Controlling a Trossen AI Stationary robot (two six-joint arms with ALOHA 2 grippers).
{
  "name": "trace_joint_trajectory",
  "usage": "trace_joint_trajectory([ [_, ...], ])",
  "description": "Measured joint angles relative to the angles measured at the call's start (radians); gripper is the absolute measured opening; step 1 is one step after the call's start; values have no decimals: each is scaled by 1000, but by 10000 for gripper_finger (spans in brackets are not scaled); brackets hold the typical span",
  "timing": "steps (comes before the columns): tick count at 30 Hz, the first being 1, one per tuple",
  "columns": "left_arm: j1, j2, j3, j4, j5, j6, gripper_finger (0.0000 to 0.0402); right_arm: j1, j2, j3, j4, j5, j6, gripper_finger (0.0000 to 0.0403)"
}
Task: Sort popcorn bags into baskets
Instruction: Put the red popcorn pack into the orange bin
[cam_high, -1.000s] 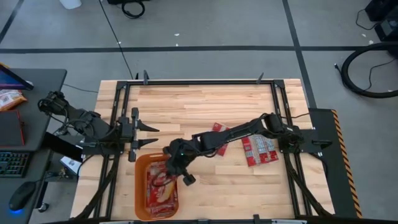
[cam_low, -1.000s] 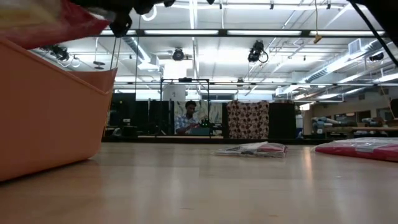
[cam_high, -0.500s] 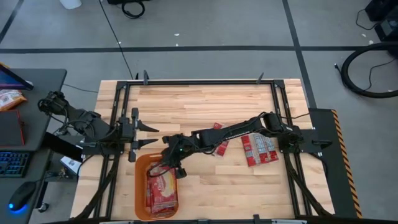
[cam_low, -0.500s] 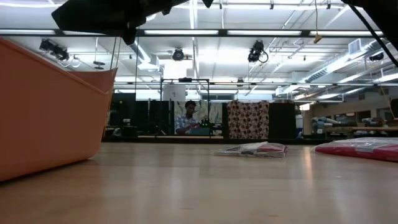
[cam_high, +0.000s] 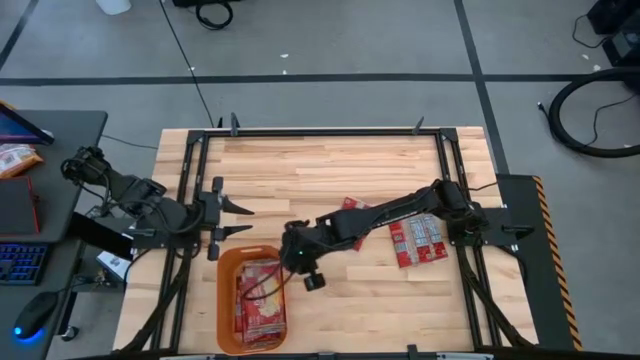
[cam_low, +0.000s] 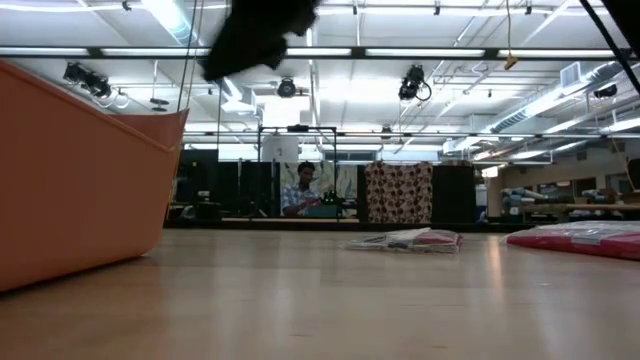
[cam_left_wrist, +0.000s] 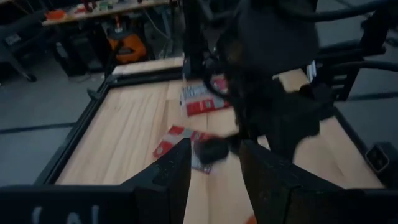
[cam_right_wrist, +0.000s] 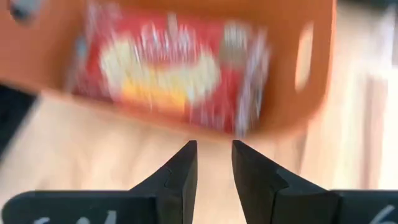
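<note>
The popcorn bags already sorted lie flat inside the orange basket near the table's front edge on your left side, and the right wrist view shows one with its cream-yellow logo facing up there. More bags wait on the bare wood: a single bag partly under the right arm near the middle of the table, and a wider cluster toward the right edge. Your right gripper hangs just beside the basket's right rim, its fingers parted a little and holding nothing, so the step in hand looks like going for the next bag. Your left gripper waits at the left edge of the table, fingers apart and empty. To do this step well, lift clear of the basket rim before you swing back, so you do not nudge it. Pick the nearer single bag first. Come down over the bag's edge, since flat packets are likely to slide. Close firmly and check the grip before you lift.
</note>
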Motion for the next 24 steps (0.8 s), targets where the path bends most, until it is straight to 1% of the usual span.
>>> trace_joint_trajectory([
  [4, 0, 0, -2, -36, -1, -36, 144, 29, -9, 0, -216, 123, 6, 105],
  [6, 0, 0, -2, -42, 0, -56, 144, 44, -9, 0, -340, 202, 31, 105],
  [9, 0, 0, -2, -43, 0, -57, 144, 65, -9, 0, -515, 352, 91, 105],
  [11, 0, 0, -2, -42, 0, -58, 144, 77, -9, 0, -632, 425, 139, 104],
  [14, 0, 0, -2, -43, 0, -64, 144, 94, -9, -4, -762, 443, 228, 104],
  [18, 0, 0, -2, -44, 0, -82, 144, 117, -17, -70, -838, 426, 337, 104],
  [21, 0, 0, -2, -46, 0, -83, 144, 136, -46, -158, -856, 422, 402, 105],
  [24, -1, 0, -2, -49, 0, -83, 144, 153, -98, -280, -816, 398, 482, 107],
])
